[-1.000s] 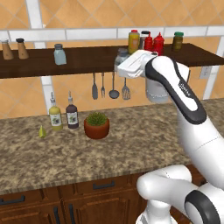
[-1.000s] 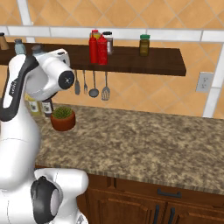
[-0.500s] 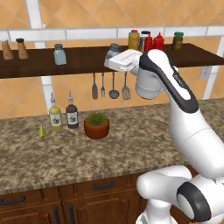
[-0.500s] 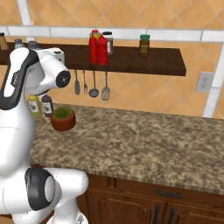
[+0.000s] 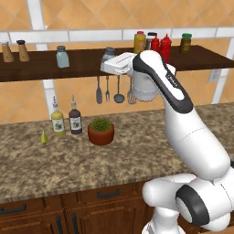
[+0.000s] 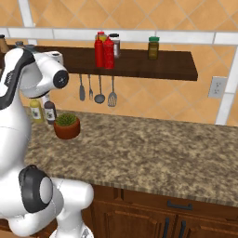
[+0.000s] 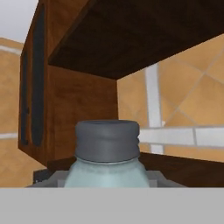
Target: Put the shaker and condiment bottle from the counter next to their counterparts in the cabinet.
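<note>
Cabinet [image 5: 41, 68], tool [image 5: 108, 61] gripping shaker [image 7: 107, 157]

Speckled brown-beige tabletop [image 5: 68, 164]; dark brown cabinet [image 5: 41, 64] against orange tiles; pale blue-grey shaker [image 7: 105, 173] — grey cap; two red bottles [image 6: 103, 52], perhaps differing slightly in shade.

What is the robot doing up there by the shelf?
The robot arm is holding a little pale blue shaker in its gripper up at the long wooden shelf. Another shaker just like it already stands further left on that shelf. The stout red bottle stands further right on the shelf, beside the slimmer red bottle.
</note>
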{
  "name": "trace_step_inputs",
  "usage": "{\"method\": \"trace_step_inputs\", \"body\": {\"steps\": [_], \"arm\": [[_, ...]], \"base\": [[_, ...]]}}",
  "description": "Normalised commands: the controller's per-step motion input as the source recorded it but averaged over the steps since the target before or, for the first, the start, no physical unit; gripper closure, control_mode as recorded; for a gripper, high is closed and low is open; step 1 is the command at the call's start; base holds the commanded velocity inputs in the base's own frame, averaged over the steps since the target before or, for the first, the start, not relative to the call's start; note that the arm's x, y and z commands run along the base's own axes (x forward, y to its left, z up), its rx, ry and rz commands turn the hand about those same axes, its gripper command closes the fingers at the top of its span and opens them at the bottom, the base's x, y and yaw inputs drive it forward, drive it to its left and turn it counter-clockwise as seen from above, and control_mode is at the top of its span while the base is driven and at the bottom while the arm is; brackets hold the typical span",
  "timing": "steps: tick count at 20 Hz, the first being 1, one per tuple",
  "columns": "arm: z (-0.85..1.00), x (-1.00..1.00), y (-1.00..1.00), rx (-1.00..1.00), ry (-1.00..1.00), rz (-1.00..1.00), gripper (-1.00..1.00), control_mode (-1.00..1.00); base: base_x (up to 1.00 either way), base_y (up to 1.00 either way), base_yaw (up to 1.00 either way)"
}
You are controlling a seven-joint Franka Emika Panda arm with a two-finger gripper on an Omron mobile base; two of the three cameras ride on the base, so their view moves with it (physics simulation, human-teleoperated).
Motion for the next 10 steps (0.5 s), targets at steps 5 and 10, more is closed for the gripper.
{"method": "trace_step_inputs", "body": {"steps": [5,10], "arm": [[0.00,0.06,0.04,-0.04,-0.01,0.00,1.00,-1.00],[0.00,0.42,0.16,0.00,0.02,0.00,1.00,-1.00]], "base": [[0.00,0.00,0.00],[0.00,0.00,0.00]]}}
